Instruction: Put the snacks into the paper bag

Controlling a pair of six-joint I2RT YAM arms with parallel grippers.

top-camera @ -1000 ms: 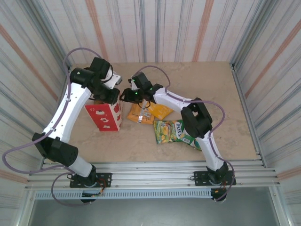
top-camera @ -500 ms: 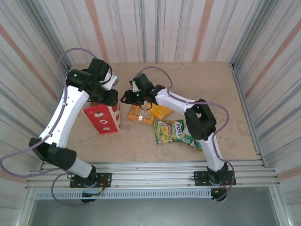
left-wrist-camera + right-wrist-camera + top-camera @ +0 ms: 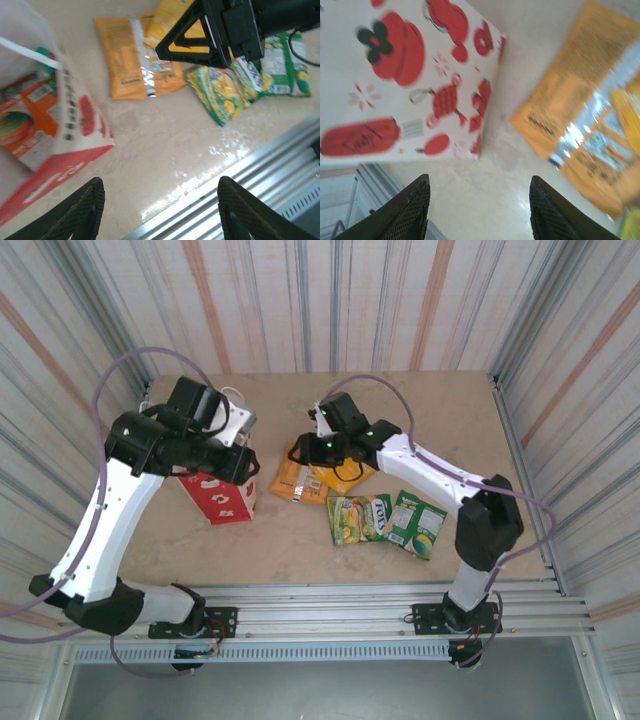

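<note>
Here, the left gripper (image 3: 160,210) hangs spread and empty just above the paper bag (image 3: 222,498). Beside the bag, the right gripper (image 3: 480,212), also unclenched, hovers over orange snacks (image 3: 293,480).

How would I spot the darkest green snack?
From the red-and-white paper bag on the left of the table, look right, past the orange packets. Two greenish packets lie side by side nearer the front; the dark green packet is the right-hand one, and the yellow-green packet beside it is paler.

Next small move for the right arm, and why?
Probably move the right gripper away to the right, clear of the packets, leaving room for the left arm: its jaws are open and empty, and the orange packet lies flat just ahead, beside the bag.
</note>
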